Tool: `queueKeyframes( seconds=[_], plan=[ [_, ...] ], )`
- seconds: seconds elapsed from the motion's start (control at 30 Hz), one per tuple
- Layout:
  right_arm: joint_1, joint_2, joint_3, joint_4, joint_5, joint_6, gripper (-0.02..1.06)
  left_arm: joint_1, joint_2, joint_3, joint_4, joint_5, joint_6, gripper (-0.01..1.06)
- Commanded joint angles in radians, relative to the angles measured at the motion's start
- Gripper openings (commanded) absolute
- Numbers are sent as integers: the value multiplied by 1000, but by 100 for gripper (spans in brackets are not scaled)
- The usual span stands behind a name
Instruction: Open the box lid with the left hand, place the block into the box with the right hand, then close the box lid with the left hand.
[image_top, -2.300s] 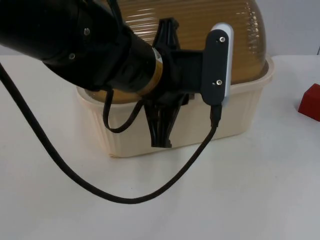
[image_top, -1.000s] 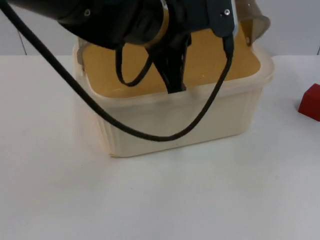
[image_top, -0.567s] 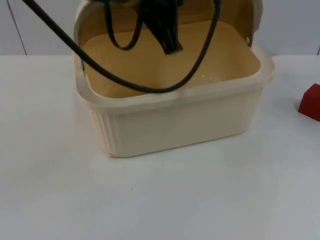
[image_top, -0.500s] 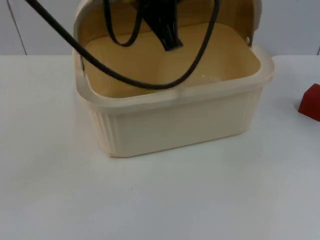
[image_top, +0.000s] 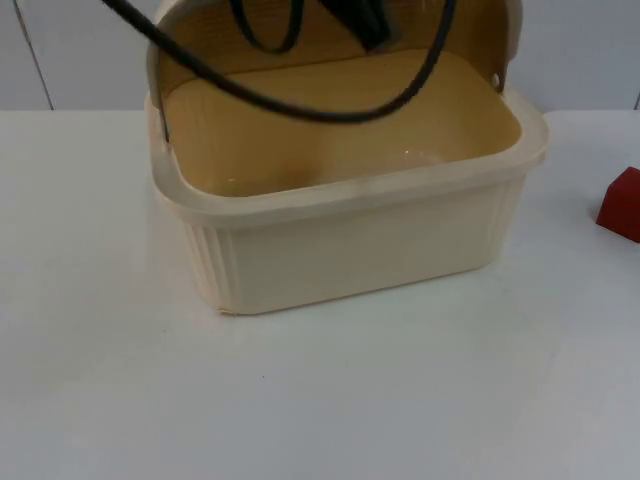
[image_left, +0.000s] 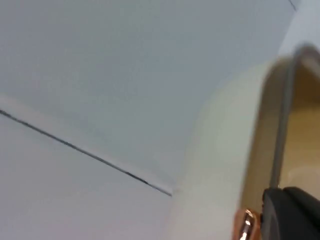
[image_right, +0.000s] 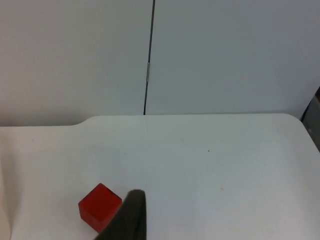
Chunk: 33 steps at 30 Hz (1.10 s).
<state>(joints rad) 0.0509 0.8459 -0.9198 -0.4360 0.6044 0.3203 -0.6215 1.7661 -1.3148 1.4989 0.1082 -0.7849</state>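
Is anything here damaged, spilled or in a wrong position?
Nothing stands out. The cream box stands upright with its lid swung back, inside bare. The red block sits whole on the white table, apart from the box.

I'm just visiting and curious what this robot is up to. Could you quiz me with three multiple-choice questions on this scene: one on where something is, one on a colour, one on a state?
1. Where is the block?
A. inside the box
B. on the table, at the box's right
C. on the lid

2. What colour is the block?
A. red
B. blue
C. green

3. How is the box lid?
A. shut
B. swung up, open
C. lying on the table

Answers:
1 B, it rests on the white top, apart from the box.
2 A, it is plainly red.
3 B, the box's bare inside shows.
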Motion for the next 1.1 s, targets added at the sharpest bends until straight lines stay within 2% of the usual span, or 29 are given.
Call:
queueKeyframes(
  seconds=[0.0,0.1,0.3,0.4,0.47,0.5,0.57,0.67,0.7,0.77,0.83,0.87,0.93,1.0,1.07],
  plan=[
    [-6,-1,-6,-5,0,4,104,-6,-60,-6,-112,9,-8,0],
    [-6,-1,-6,-4,-2,18,104,-3,-147,-6,-210,36,-8,0],
    [-6,-1,-6,-4,-2,27,104,32,-273,-6,-266,80,-38,0],
    [-6,-1,-6,-4,-2,33,104,104,-371,-6,-400,95,-55,0],
    [-6,-1,-6,-4,-2,36,104,181,-436,-6,-519,109,-49,0],
    [-6,-1,-6,-4,-2,36,104,181,-436,-6,-519,109,-49,0],
    [-6,-1,-6,-4,-2,36,104,251,-485,-6,-597,167,-14,0],
    [-6,-1,-6,-4,-2,36,104,331,-535,-6,-708,322,153,0],
    [-6,-1,-6,-4,-2,36,104,331,-535,-6,-708,322,153,0],
    [-6,-1,-6,-4,-2,36,104,383,-551,-6,-841,436,313,0],
    [-6,-1,-6,-2,-8,35,104,446,-550,-6,-1124,538,540,0],
    [-6,-1,-6,-2,-8,35,104,446,-550,-6,-1124,538,540,0],
    [-6,-1,-6,-2,-16,35,104,499,-538,-6,-1378,604,767,0],
    [-6,-1,-6,-2,-21,35,104,532,-530,-4,-1578,630,924,0],
    [-6,-1,-6,-2,-21,35,104,541,-530,-4,-1631,618,940,0]
  ],
)
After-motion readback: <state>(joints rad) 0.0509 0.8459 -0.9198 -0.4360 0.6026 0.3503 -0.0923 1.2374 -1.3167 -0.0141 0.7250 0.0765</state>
